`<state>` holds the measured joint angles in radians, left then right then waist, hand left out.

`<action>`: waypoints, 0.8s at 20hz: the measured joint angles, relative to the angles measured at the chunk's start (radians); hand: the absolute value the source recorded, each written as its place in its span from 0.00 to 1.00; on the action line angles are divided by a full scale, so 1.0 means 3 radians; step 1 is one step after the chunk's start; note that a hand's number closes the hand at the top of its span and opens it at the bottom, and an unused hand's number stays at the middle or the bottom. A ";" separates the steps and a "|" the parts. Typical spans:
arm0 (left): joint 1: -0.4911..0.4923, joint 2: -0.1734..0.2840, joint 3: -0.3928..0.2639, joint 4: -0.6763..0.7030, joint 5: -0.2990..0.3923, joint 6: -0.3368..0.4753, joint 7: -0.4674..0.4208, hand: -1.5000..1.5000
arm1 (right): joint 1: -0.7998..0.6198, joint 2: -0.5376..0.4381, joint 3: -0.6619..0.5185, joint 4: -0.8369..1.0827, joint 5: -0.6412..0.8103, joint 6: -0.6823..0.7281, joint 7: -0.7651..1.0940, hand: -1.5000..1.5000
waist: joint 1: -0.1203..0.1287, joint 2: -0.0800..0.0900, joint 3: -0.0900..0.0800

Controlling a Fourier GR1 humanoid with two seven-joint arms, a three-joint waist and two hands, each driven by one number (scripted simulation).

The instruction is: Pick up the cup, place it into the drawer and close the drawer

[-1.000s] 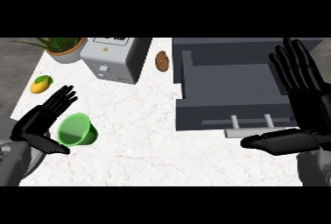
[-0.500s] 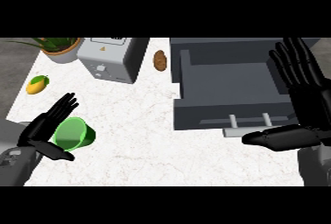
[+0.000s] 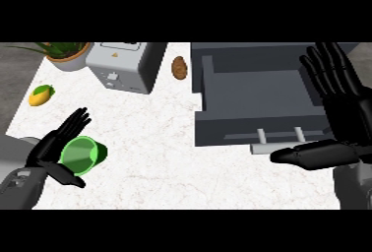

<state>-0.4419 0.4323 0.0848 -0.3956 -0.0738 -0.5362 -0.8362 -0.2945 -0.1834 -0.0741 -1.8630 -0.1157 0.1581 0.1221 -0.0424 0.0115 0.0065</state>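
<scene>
Pick-up step: left hand (image 3: 54, 152) cradles the green cup (image 3: 82, 155), fingers straight, thumb under it. Right hand (image 3: 335, 110) rests spread by the open drawer (image 3: 254, 106). Next: close the grip, then carry it right into the drawer.

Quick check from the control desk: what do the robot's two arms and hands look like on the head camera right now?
Both hands are matt black, with long segmented fingers and a thick thumb. The left hand sits on a smooth light grey forearm with a darker wrist piece. The right hand joins a grey forearm at the lower right. No cables, markings or sleeves show.
</scene>
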 measured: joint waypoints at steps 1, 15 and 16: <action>0.0006 0.0000 -0.0012 0.0015 -0.0004 0.0011 -0.0023 0.00 | -0.0007 0.0001 -0.0004 -0.0002 -0.0007 0.0000 0.0001 0.00 | -0.0003 0.0002 0.0000; -0.0128 -0.0141 -0.0172 0.0087 0.0048 -0.0067 -0.0053 1.00 | -0.0023 -0.0079 -0.0094 0.0075 -0.0074 0.0086 -0.0042 0.00 | -0.0028 0.0002 0.0009; -0.0142 -0.0161 -0.0183 0.0075 0.0067 -0.0107 -0.0034 1.00 | -0.0038 -0.0068 -0.0083 0.0078 -0.0061 0.0073 -0.0041 0.00 | -0.0027 0.0004 0.0008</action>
<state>-0.4847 0.3840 0.0298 -0.3732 -0.0536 -0.5682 -0.8462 -0.3058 -0.2039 -0.0991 -1.8395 -0.1340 0.1801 0.1099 -0.0504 0.0128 0.0088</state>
